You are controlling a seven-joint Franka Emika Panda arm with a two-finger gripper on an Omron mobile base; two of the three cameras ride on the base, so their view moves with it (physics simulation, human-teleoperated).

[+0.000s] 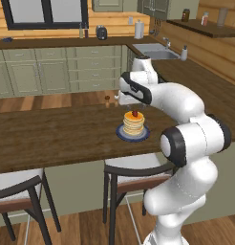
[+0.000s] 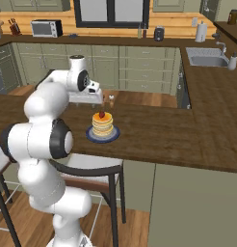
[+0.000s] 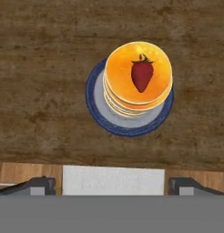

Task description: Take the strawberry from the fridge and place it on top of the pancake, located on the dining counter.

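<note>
The counter (image 1: 57, 136) is a long slab of dark brown wood, grain running along its length, with dark-framed stools (image 1: 133, 177) tucked under its near edge. On it sits a dark blue round plate (image 3: 96, 107) with a paler grey centre, and on the plate the pancake (image 3: 118, 95), a short stack of round golden-tan cakes with lighter edges, set a little off the plate's centre.

The strawberry (image 3: 142, 76) lies flat on the top cake, roughly in its middle. It is tiny, deep red, cone-shaped, with a small dark green leafy cap.

The gripper (image 3: 112, 184) hangs above the plate, looking straight down at it, jaws spread wide apart. It holds nothing and touches nothing; in the hand view its two dark fingertips (image 3: 36, 185) sit far apart at the bottom edge, well clear of the stack. From the base views the hand floats just above and behind the stack.

In the hand view the berry's long axis runs up and down, cap toward the top, point toward the fingertips.
</note>
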